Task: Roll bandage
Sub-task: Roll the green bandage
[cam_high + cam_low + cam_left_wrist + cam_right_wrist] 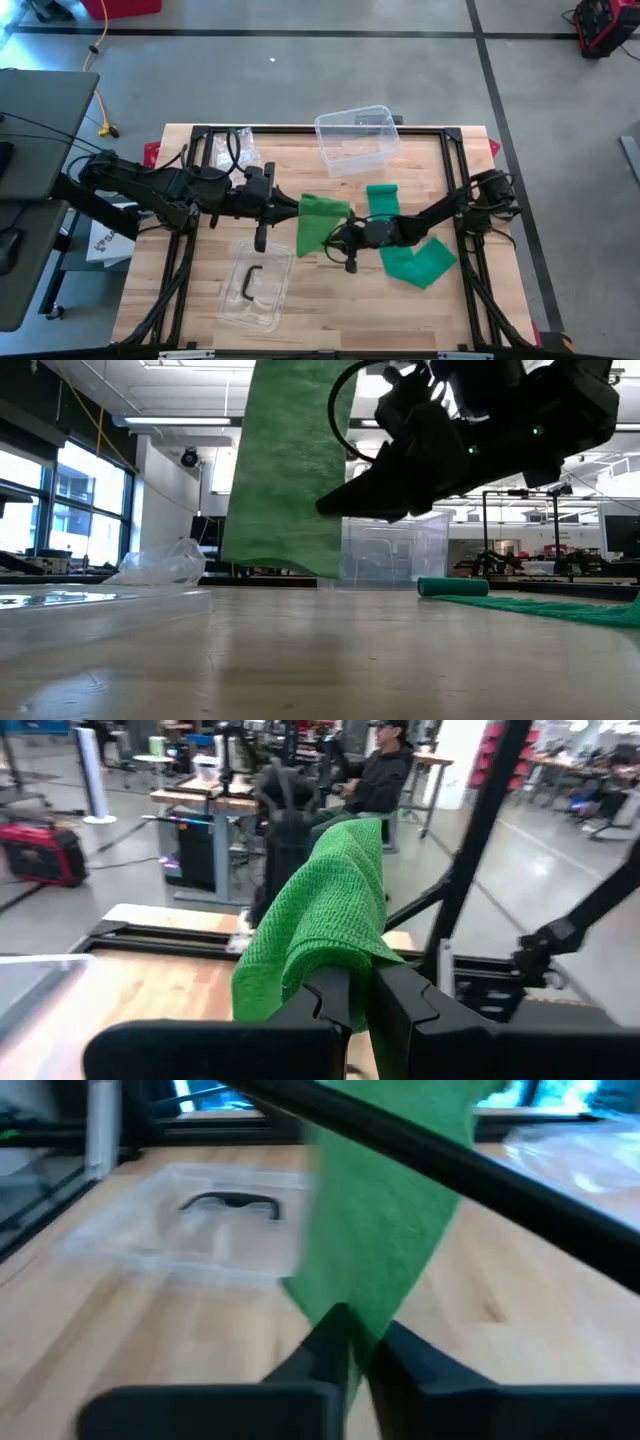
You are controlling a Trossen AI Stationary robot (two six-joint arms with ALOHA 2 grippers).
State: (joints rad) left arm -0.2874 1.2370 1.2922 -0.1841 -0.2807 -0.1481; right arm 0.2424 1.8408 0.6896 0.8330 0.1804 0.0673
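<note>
We have the green bandage (322, 222) pinched at both ends above mid-table: the left gripper (293, 207) clamps its upper edge, and the right gripper (338, 240) nips its lower edge just beside. A separate teal strip trails past the right arm, across the table to a small roll (452, 587). No writing is readable anywhere.

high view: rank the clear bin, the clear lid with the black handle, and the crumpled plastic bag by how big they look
1. clear bin
2. clear lid, close to the bin in footprint, so that order is unsure
3. crumpled plastic bag, clearly smallest
</note>
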